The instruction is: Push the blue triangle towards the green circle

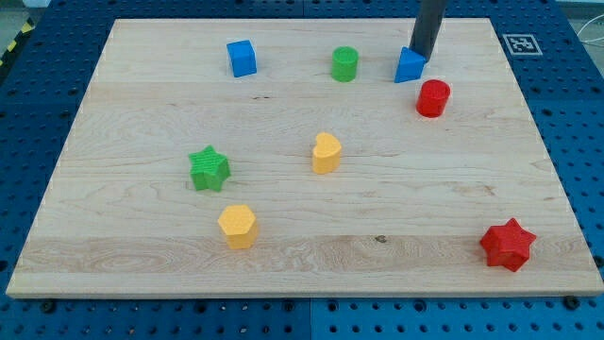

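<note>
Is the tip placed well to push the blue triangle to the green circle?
Probably yes: my tip touches the blue triangle at its right, and no block stands between it and the green circle.

no words, brands or numbers can be read anywhere. the one sign is a black-and-white square marker (520, 43), a coded tag pattern, stuck flat on the blue table just outside the wooden board's corner in the view's top right. its cells are too small to make out any code. at the view's top left edge runs a yellow-and-black hazard stripe (13, 47), bearing no lettering
</note>
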